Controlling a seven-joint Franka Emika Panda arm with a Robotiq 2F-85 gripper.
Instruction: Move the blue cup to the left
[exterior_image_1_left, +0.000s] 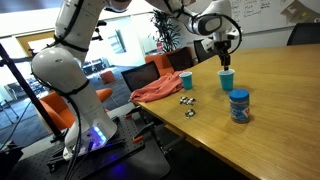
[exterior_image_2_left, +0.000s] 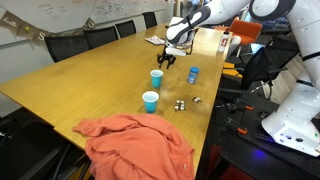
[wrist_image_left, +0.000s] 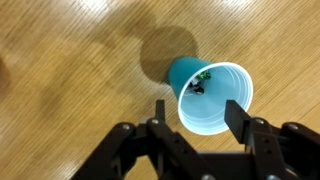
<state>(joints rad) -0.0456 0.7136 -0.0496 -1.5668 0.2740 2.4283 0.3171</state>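
The blue cup stands upright on the wooden table, cyan with a pale rim and a small dark item inside. It shows in both exterior views. My gripper is open and hangs just above it, with one finger on each side of the rim and neither touching. The gripper also shows in both exterior views. A second blue cup stands apart, nearer the cloth.
A blue lidded jar stands close to the cup. An orange cloth lies at the table end. Small dark items lie between them. Chairs line the table edges.
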